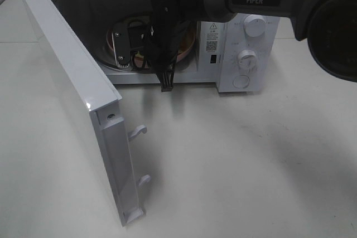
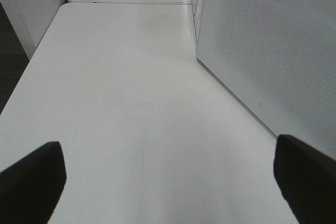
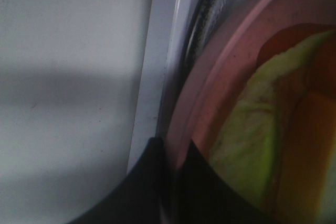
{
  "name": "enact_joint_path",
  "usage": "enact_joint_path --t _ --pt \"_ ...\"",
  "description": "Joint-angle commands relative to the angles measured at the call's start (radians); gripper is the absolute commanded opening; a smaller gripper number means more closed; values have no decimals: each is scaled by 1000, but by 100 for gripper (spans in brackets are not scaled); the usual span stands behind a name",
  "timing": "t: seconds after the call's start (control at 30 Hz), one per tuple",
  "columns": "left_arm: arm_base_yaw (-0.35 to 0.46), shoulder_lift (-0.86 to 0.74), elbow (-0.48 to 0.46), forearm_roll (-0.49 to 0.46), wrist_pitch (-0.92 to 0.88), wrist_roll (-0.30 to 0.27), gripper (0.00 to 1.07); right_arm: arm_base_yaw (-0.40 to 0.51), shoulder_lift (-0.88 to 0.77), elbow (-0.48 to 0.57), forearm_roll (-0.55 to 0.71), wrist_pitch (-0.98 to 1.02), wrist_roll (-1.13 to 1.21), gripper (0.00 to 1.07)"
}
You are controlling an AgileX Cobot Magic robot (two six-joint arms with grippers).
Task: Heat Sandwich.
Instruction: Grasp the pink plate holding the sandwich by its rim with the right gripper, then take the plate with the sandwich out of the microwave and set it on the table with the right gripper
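The sandwich [image 3: 247, 145] sits on the pink plate [image 3: 210, 95] inside the microwave [image 1: 266, 54], upper centre of the exterior view. The right gripper [image 3: 173, 148] is pinched on the plate rim, and the left gripper [image 2: 169, 179] is spread and empty. The sandwich is judged soft, light and crushable, so handle it by the stiff plate rim.

The worktop [image 1: 223, 165] is a flat, white, matte surface with faint scuff marks. One white microwave [image 1: 245, 54] stands directly on it at the far side. The microwave door [image 1: 72, 82] is swung fully open toward the front left and overhangs the worktop. A shadow falls in front of the microwave.
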Motion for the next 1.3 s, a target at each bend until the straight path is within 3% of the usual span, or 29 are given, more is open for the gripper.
enact_joint_path --t 0.03,0.6,0.73,0.83,1.3 --pt "3 -28 3 2 -2 -1 103 0 -1 -4 -5 12 22 0" --pt "3 -28 3 2 -2 -1 103 0 -29 6 2 44 -89 0" --pt "3 -28 3 2 -2 -1 103 0 -56 11 75 81 -198 0" --pt "3 -28 3 2 -2 -1 103 0 -87 41 173 114 -354 0" --pt "3 -28 3 2 -2 -1 103 0 -199 162 148 117 -381 0"
